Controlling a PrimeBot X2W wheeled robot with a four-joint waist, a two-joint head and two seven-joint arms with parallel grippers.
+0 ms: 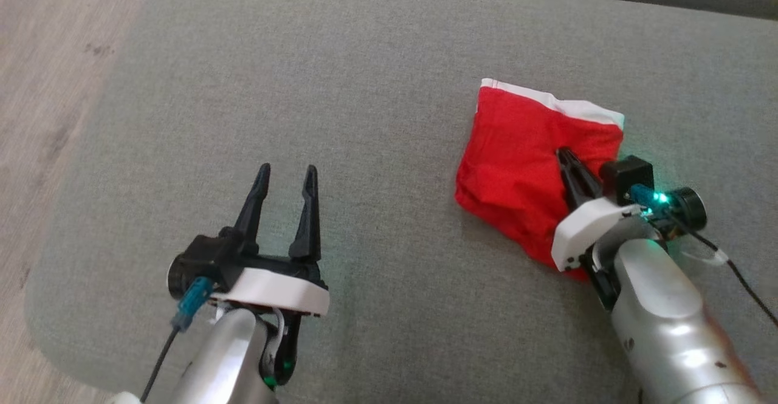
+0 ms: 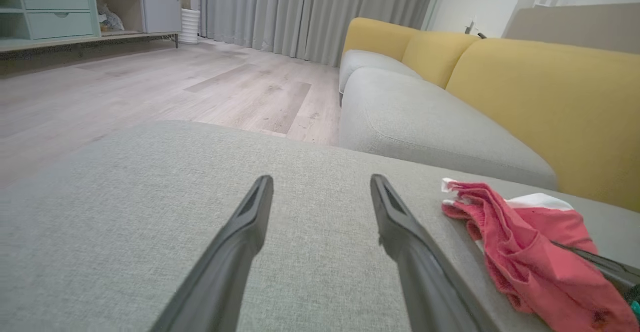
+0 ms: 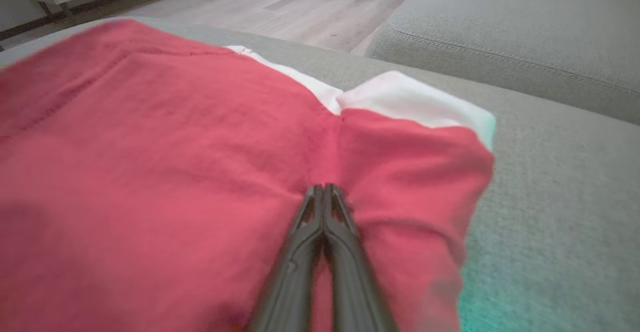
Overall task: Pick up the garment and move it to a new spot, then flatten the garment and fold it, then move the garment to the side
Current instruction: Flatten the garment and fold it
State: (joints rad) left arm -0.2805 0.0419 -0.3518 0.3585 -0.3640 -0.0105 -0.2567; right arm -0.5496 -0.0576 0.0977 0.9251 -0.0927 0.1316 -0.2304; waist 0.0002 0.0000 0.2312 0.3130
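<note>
Right gripper (image 1: 564, 155) clamps a pinch of the red garment (image 1: 510, 155) on the grey ottoman (image 1: 364, 88) — left gripper (image 1: 287, 170), fingers spread, hangs well apart to its left.

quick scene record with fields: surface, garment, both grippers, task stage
surface: grey cushion, wood floor to its left
garment: red with a white band, rumpled, lying on the right part of the cushion
right gripper: shut, tips pinching a fold near the garment's middle
left gripper: open, over bare cushion, apart from the garment
task stage: garment gripped, apparently not yet lifted off the cushion
</note>
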